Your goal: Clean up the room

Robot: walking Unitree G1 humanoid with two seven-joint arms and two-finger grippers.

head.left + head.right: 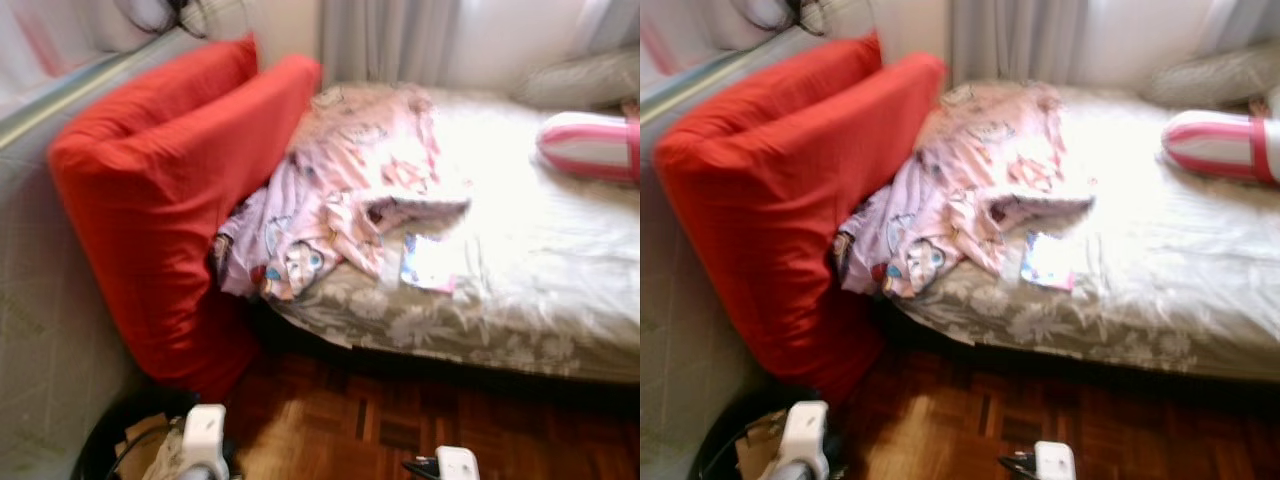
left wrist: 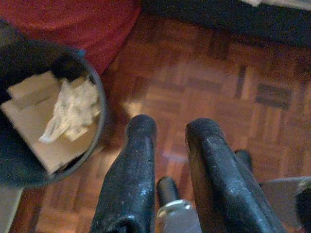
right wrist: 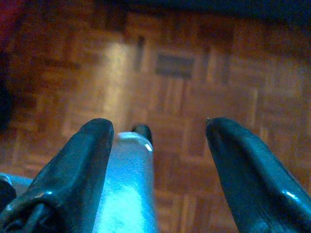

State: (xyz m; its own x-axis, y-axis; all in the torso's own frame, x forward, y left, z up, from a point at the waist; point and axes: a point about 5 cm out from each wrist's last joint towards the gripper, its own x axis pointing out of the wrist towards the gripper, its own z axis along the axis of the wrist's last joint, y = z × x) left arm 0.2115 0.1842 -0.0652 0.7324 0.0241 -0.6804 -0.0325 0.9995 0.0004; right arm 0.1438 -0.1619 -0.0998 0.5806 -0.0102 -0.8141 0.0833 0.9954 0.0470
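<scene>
Your main risk is the clutter on the bed point(image 1: 520, 300): the pink patterned garment point(image 1: 340, 200) lies crumpled against the red cushion point(image 1: 170, 200) and partly over the bed's edge, so a careless pull could drag the small printed packet point(image 1: 428, 262) lying just beside it onto the parquet floor point(image 2: 204, 73). The head views are blurred, so judge your reach with care. Both arms hang low over the floor, well apart from the bed. Your left tool point(image 2: 165, 126) has its fingers a narrow gap apart and holds nothing; your right tool point(image 3: 158, 128) is wide open and empty. The dark bin point(image 2: 95, 141), near the cushion's foot, holds cardboard pieces point(image 2: 29, 107) and crumpled white paper point(image 2: 73, 109); avoid knocking it as you step in.
</scene>
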